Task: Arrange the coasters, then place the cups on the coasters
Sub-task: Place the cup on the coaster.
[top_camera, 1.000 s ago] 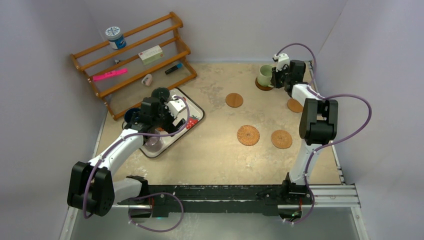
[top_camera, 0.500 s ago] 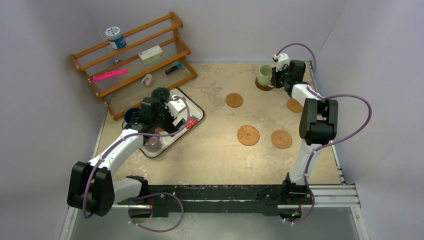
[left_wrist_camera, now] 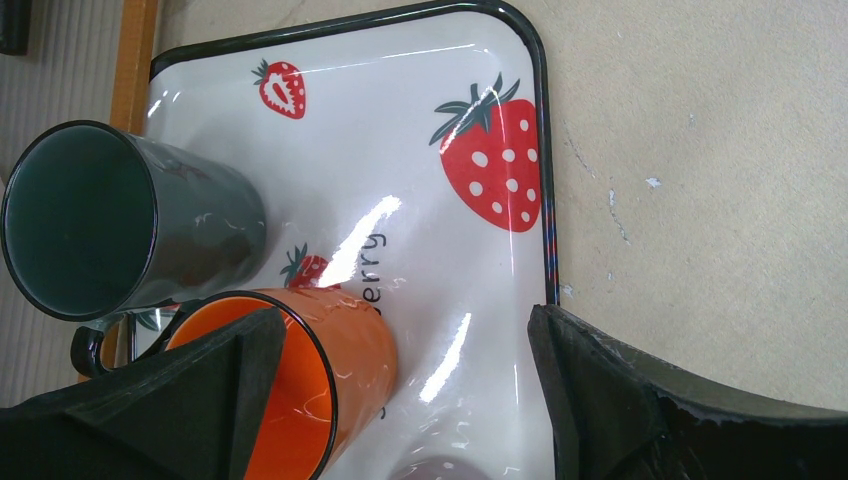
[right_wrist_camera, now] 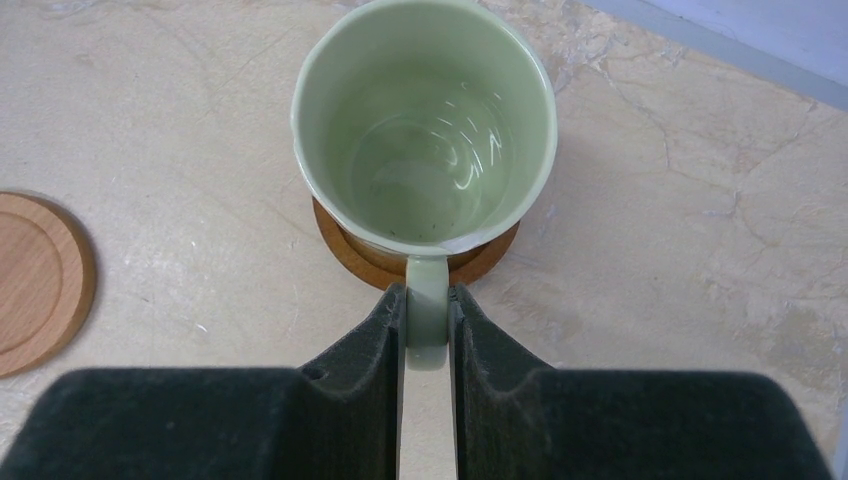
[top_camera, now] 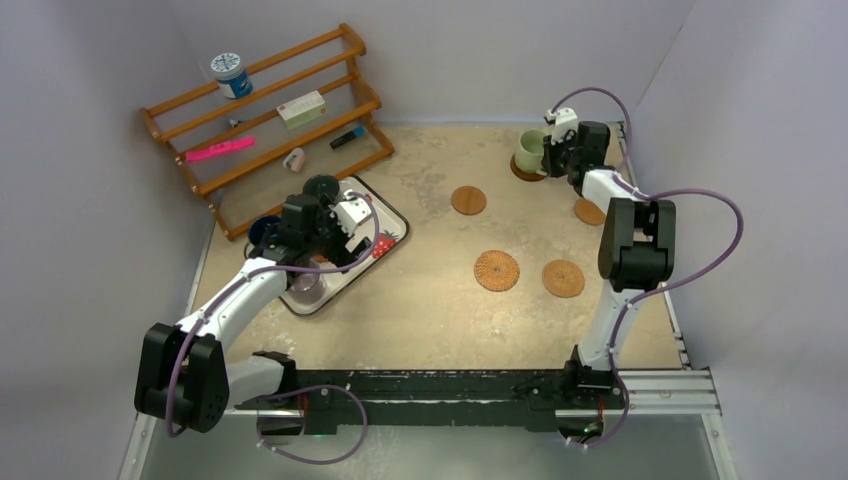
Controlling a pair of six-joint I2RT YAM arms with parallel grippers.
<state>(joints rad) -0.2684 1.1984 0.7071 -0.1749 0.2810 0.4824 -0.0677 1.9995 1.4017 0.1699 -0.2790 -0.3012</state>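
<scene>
White arms (top_camera: 240, 295) with black joints (top_camera: 635, 240) and fingers (right_wrist_camera: 350, 385) (purple cables (top_camera: 741, 225) looped alongside).

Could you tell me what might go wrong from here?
The right gripper pinches the handle of the pale green cup; pulling away before opening could drag it off its coaster. The left gripper hangs open over the tray, one finger over the orange cup; descending there could tip it into the dark cup.

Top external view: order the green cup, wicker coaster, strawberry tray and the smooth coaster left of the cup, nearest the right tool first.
1. Green cup, handle in the right tool, far right.
2. Smooth coaster, centre back.
3. Wicker coaster, centre.
4. Strawberry tray, left.
</scene>
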